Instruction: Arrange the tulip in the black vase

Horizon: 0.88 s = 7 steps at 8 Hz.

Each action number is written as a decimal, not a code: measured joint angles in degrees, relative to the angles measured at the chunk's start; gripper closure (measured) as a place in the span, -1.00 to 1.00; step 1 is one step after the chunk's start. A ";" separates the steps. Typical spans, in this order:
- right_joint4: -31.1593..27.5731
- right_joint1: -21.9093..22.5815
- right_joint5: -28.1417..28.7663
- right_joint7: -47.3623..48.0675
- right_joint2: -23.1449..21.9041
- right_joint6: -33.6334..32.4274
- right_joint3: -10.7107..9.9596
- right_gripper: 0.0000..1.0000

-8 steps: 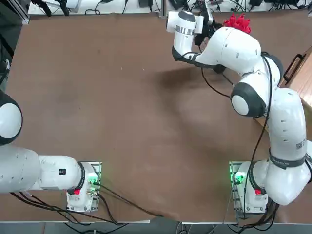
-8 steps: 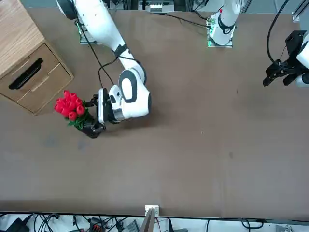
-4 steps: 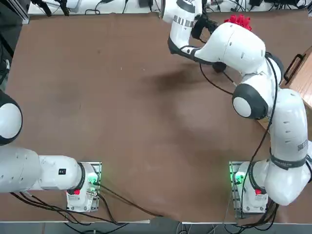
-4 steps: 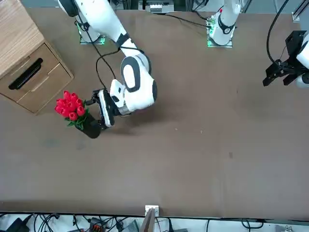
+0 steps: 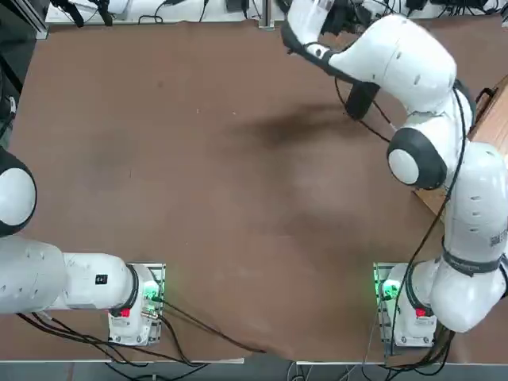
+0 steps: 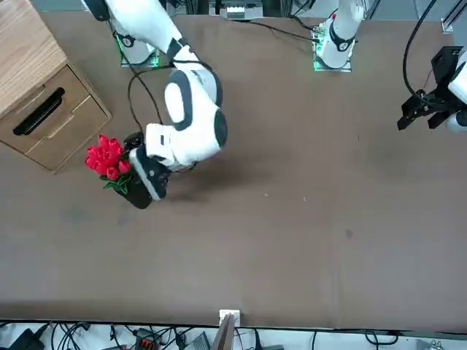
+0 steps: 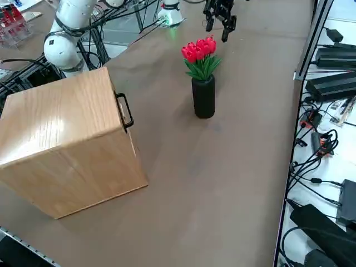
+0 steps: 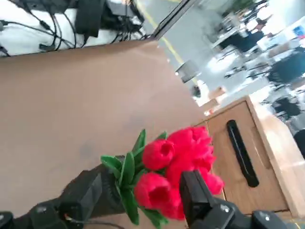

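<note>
Right gripper [image 8: 143, 200] has lifted (tulip [image 7: 199, 55] stands alone).

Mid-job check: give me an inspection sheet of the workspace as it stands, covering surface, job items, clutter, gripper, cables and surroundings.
Surface: brown table, bare across the middle.
Job's things: tulip stands upright in the black vase, blooms and leaves above the mouth; vase upright on the table.
Clutter: wooden drawer cabinet beside the vase, apart from it.
Grippers: right gripper right by the vase, fingers open above and behind the blooms, gripping nothing.
Cables: bundles and power bricks off the table's edge; arm cable hangs along the right arm.
Surroundings: open room beyond the table; nothing seen near the vase.
</note>
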 joint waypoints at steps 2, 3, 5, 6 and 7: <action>1.02 -5.30 7.96 -12.39 -6.21 0.97 -0.07 -1.00; 1.12 -8.42 11.96 -18.59 -9.33 1.03 -0.09 -1.00; 1.09 -15.77 20.14 -30.81 -13.97 1.08 -0.18 -1.00; 1.08 -19.81 23.81 -36.71 -15.33 1.15 -0.22 -1.00; 1.06 -23.68 26.95 -41.33 -16.06 1.44 -0.22 -1.00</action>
